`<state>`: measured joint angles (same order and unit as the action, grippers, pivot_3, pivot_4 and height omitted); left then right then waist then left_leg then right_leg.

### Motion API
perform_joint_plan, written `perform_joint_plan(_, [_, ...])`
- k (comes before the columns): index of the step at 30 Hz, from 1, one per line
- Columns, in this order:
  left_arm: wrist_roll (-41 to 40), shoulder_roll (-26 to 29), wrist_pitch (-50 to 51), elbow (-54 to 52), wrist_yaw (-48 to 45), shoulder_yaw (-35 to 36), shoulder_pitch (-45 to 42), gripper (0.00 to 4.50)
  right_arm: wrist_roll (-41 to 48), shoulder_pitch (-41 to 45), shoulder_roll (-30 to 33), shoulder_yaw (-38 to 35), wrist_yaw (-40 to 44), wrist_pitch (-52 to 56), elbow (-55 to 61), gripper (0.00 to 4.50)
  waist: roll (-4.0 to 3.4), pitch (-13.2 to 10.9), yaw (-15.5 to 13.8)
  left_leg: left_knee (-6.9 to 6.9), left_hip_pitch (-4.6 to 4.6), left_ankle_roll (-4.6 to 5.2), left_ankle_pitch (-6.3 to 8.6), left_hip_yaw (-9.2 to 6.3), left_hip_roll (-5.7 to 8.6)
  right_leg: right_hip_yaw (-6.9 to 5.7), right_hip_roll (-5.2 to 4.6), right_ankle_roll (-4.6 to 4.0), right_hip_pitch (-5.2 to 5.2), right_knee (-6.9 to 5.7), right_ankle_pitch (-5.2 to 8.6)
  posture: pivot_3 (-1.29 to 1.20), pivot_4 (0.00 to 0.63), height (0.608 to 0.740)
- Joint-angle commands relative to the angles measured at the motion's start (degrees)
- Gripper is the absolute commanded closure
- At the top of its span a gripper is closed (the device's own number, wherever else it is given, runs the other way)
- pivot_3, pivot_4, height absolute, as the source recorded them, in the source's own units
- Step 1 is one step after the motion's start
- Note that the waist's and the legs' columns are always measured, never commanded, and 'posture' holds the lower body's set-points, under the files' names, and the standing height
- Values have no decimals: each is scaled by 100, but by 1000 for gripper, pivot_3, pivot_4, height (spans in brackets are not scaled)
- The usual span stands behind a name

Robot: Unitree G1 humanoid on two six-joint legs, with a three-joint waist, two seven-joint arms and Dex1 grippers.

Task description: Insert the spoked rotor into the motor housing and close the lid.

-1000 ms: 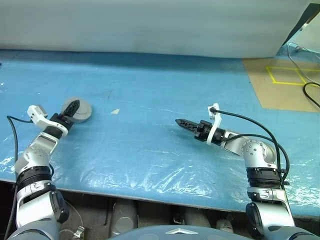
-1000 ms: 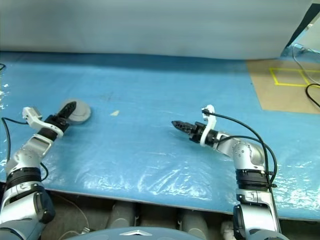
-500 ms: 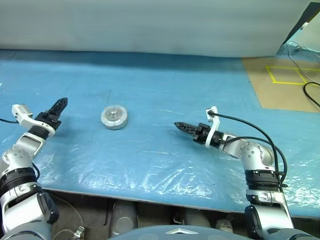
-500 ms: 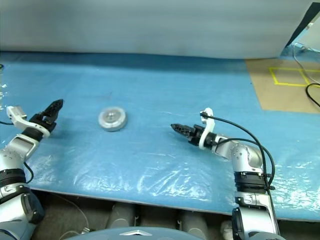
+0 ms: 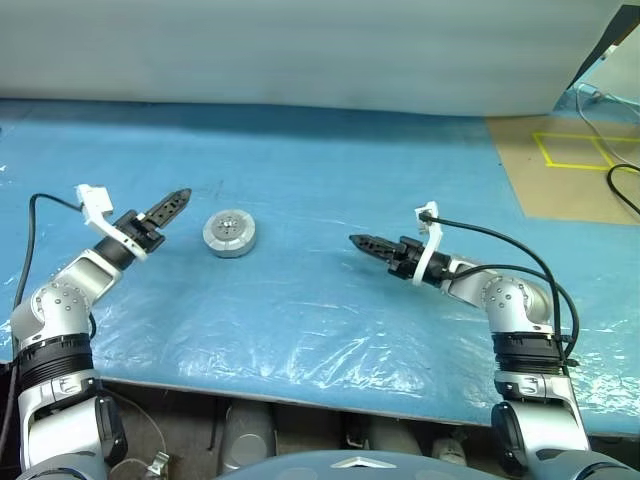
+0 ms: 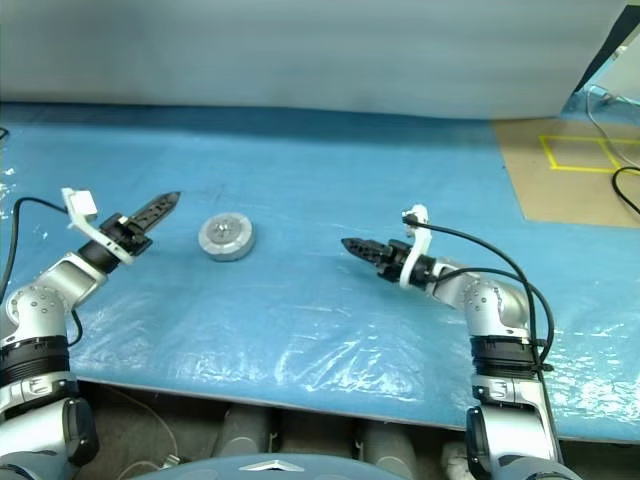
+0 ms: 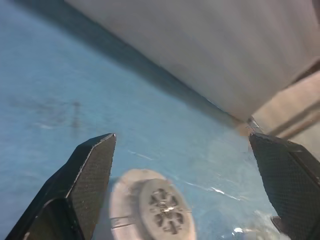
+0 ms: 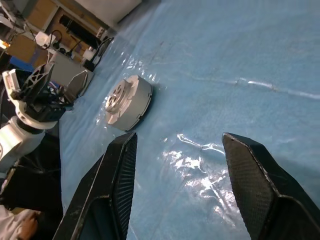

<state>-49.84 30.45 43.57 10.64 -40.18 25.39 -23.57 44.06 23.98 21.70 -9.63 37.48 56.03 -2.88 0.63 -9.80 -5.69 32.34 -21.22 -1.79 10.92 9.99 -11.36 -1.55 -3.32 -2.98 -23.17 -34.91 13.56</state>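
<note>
Seeing the closed motor housing (image 5: 229,233) alone on the table (image 5: 330,180), I'd finish gently: left gripper (image 5: 176,201) jaws wide, right gripper (image 5: 361,242) jaws part-open, both empty.

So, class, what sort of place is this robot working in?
Probably a lab or workshop test bench: a table under blue plastic sheeting, yellow tape marks on a brown patch of the table top, and a small closed motor housing between the two grippers.

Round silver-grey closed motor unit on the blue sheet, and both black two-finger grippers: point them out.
Round silver-grey motor unit (image 5: 230,233): left eye view, top face.
Left gripper (image 5: 172,205): left eye view, between its fingertips.
Right gripper (image 6: 352,245): right eye view, between its fingertips.
</note>
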Motion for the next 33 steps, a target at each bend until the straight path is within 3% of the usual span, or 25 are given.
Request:
perform_joint_plan(1, [48,37,88,-894,-465,-776,-465,7,-41,181,245,-39,335,-367,349,1656,0,0,-10,1,0,0,0,1,0,0,0,0,1,0,0,0,150,740])
perform_joint_plan(7, [282,-275,100,-1343,-1026,-1974,-933,7,-678,245,730,418,799,-1078,416,1656,-5,1,40,1,9,0,0,3,2,5,1,1,2,-5,0,0,150,740])
perform_joint_plan(11, [947,-142,-367,-1219,-1653,-2731,-772,7,-1299,58,1029,928,1119,-1772,721,1656,-6,0,74,-6,5,1,0,2,0,4,15,20,-10,-7,-12,0,150,740])
perform_joint_plan(21, [1725,181,-1100,-1082,-2329,-3085,-390,7,-1551,-332,1196,1161,1277,-2029,1292,1656,-8,-1,56,-2,2,1,1,2,-3,6,12,-1,-7,-5,0,0,150,740])
perform_joint_plan(33, [1912,-26,-1348,-934,-2346,-2972,-461,7,-1638,-120,1139,1233,1365,-2043,1115,1656,-8,-1,35,18,7,3,0,3,-6,9,12,-3,-5,-28,2,0,150,740])
